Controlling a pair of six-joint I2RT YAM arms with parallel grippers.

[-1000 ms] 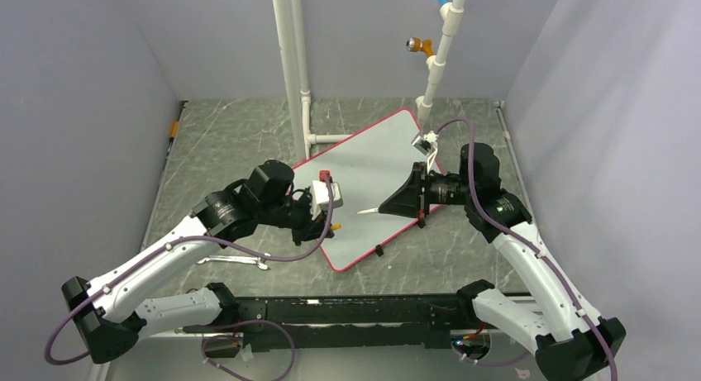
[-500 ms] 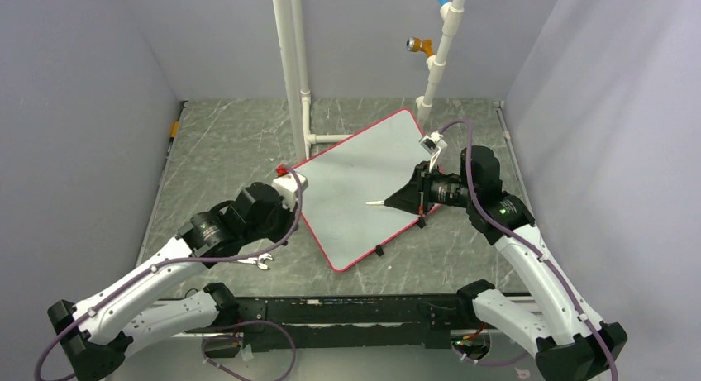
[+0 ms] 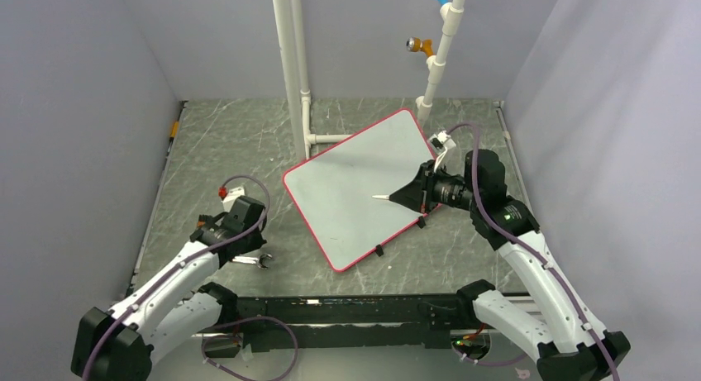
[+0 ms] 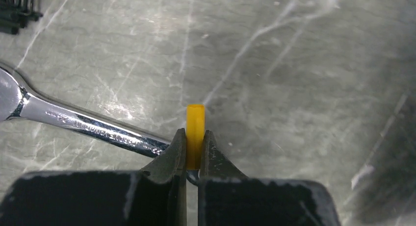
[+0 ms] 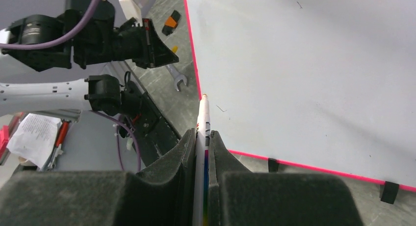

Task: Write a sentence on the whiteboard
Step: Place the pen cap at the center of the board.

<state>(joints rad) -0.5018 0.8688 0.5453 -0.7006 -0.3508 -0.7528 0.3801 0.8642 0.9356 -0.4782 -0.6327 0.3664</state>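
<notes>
Your whiteboard (image 3: 351,178) lies flat and slantwise on the marble-patterned table (image 3: 223,141), in front of the right arm, and its face is blank: no stroke of the sentence shows in either view that takes it in. So, as I judge it, you are at the very start of the writing step.

The right gripper (image 5: 201,138) has its fingers closed on a white marker (image 5: 203,115), tip bare and pointing out over the board. From above the tip sits over the board's middle; from the wrist it lines up with the pink frame, so it looks raised, though you cannot tell contact for sure. The left gripper (image 4: 195,140) is pinched on a small yellow cap (image 4: 195,122), hanging over bare table just beside a wrench (image 4: 83,124), well apart from the board.

Next, carry the tip toward the board's upper left corner and bring it down gently until it meets the surface, keeping the marker steep enough to draw.

Mind the edges: the thin frame, the black feet on the near edge, and the white pipe stand (image 3: 291,67) close behind the far side. There is open board ahead of the tip, and nothing pins the board, so a hard press may slide it
</notes>
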